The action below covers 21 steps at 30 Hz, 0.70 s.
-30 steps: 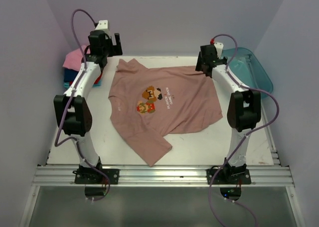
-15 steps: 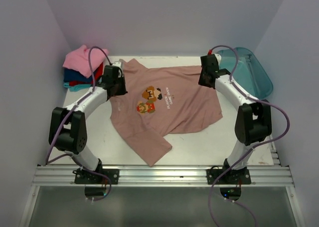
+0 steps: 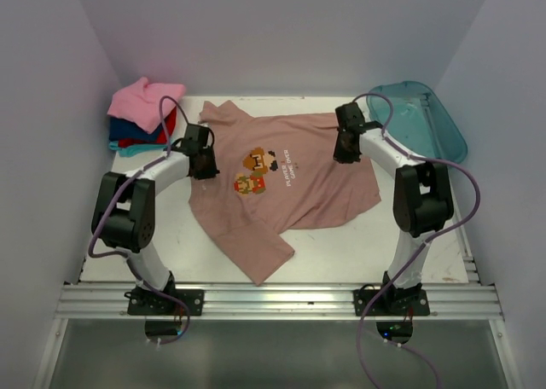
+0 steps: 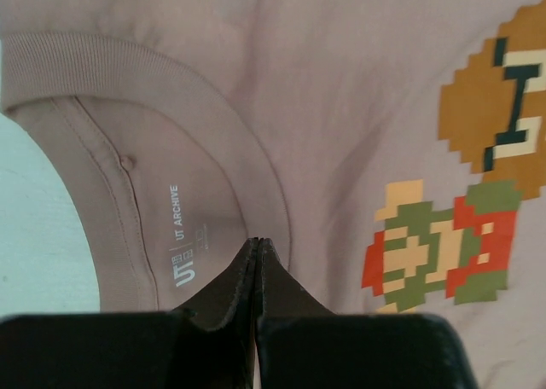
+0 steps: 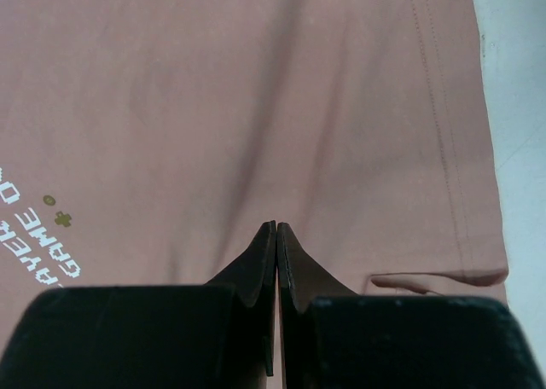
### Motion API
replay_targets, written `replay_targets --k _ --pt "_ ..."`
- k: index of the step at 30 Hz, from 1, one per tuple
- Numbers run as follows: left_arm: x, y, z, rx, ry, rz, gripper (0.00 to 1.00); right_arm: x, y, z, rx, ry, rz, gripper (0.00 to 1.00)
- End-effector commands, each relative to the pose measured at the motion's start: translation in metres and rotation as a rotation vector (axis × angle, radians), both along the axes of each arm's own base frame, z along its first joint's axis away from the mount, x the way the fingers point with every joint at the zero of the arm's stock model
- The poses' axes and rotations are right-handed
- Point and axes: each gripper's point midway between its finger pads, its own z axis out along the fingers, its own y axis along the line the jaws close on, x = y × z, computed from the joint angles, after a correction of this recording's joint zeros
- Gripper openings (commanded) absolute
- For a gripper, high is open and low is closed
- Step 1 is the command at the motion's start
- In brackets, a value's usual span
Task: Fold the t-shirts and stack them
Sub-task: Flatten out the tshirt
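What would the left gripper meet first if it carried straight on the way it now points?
Probably the ribbed neckband of the pink-brown t-shirt, just ahead of the shut left gripper; the gap, if any, is unclear.

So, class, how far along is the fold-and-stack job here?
Done: folded tees stacked at the far left corner. In hand: the pink-brown pixel-print tee lies spread, unfolded; left gripper shut over its collar, right gripper shut near its hem. Left: folding and stacking it.

Both arms reach forward, wrists low near far edge. Fingers pressed together on left gripper (image 3: 201,153) (image 4: 258,246) and right gripper (image 3: 345,148) (image 5: 276,229).
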Motion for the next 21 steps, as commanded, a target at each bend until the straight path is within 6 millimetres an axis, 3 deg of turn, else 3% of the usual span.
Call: replay_targets --k 1,7,12,17,18,19,21 --pt "-0.016 0.003 -0.022 0.003 0.082 0.037 0.0 -0.001 0.006 0.013 0.028 -0.023 0.003 0.0" --pt "-0.031 0.021 -0.037 0.08 0.157 0.105 0.0 -0.004 0.002 0.028 0.019 -0.046 0.003 0.0" --pt "-0.026 0.055 -0.04 0.172 0.182 0.212 0.0 -0.011 0.0 0.037 0.016 -0.058 0.006 0.0" --pt "-0.002 0.096 -0.035 0.194 0.175 0.345 0.0 -0.022 -0.004 0.035 0.006 -0.042 0.01 0.0" --pt "0.001 0.1 -0.042 0.203 0.197 0.353 0.0 -0.024 -0.006 0.035 0.004 -0.041 0.007 0.0" --pt "0.02 0.102 -0.031 0.201 0.161 0.358 0.0 -0.026 -0.005 0.034 0.006 -0.037 0.01 0.0" --pt "0.028 0.109 -0.036 0.23 0.192 0.363 0.0 -0.029 -0.007 0.036 0.005 -0.037 0.01 0.0"
